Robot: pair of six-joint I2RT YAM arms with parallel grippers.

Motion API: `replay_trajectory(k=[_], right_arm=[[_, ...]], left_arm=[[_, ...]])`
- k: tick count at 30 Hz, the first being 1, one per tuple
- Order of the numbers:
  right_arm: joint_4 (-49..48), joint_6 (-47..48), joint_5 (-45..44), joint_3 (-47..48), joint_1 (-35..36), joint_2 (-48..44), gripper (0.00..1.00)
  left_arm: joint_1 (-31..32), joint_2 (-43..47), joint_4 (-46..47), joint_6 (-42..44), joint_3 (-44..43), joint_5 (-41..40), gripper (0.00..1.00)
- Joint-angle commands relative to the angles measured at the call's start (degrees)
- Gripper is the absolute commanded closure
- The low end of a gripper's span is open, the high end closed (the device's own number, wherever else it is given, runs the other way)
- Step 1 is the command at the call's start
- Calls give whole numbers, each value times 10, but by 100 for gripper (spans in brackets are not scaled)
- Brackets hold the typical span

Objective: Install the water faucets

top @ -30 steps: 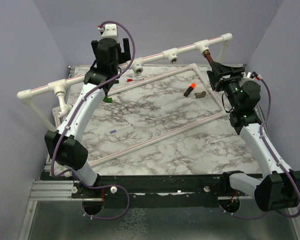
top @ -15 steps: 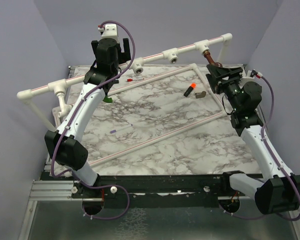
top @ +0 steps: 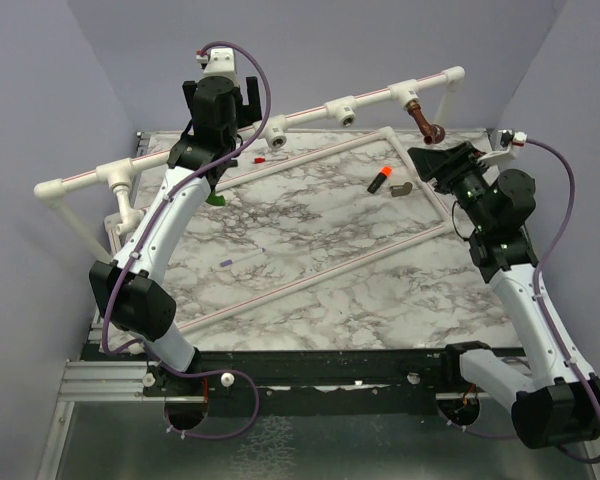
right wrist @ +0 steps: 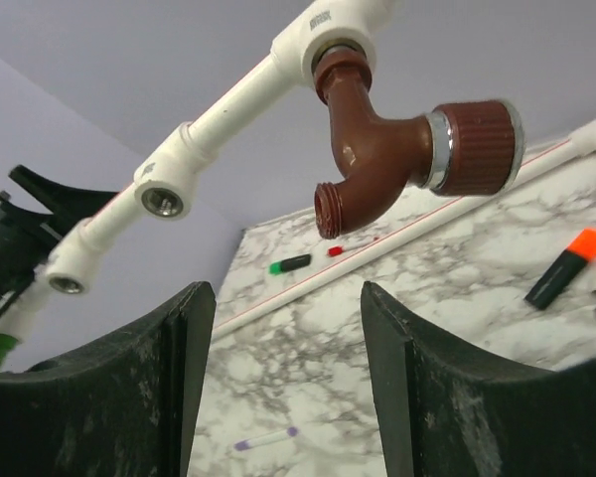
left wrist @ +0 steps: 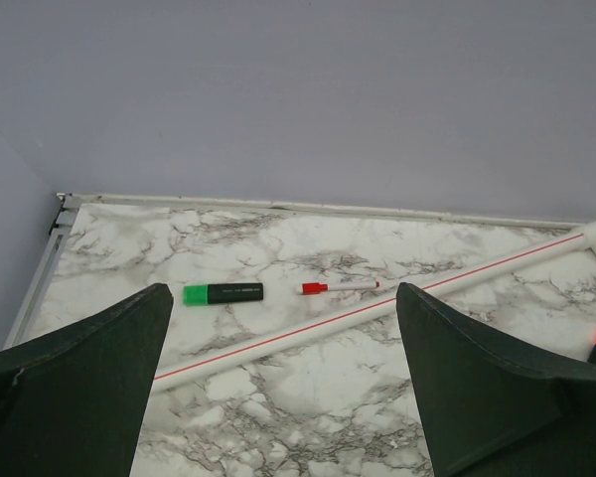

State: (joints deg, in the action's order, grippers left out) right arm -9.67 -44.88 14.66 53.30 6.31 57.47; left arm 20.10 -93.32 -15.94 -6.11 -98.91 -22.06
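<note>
Faucet of dark reddish-brown plastic (right wrist: 377, 149), with a curved spout, hangs screwed into the rightmost tee fitting (right wrist: 328, 25) of a raised white plastic pipe rail (top: 310, 108) above the marble-patterned table (top: 310, 260). The right gripper (right wrist: 283, 298) sits just below it, fingers parted and clear of it, holding nothing. The left gripper (left wrist: 283, 298), raised near the rail's other half, has its jaws spread wide and empty above a green-and-black highlighter (left wrist: 223, 293) and a red-capped white pen (left wrist: 338, 286).
</note>
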Motion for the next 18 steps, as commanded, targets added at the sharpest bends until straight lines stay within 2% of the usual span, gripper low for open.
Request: replay_trajectory(k=[1, 6, 10, 18], right_arm=[[15, 210, -47, 4, 2, -26, 34], [-86, 408, -80, -53, 2, -45, 32], [-131, 567, -44, -62, 2, -26, 30], [-247, 772, 7, -101, 3, 22, 26]], left_arm=[[5, 1, -57, 10, 7, 6, 5], [6, 0, -57, 10, 8, 6, 5], [6, 0, -57, 10, 9, 4, 5], [6, -1, -55, 9, 12, 7, 5]])
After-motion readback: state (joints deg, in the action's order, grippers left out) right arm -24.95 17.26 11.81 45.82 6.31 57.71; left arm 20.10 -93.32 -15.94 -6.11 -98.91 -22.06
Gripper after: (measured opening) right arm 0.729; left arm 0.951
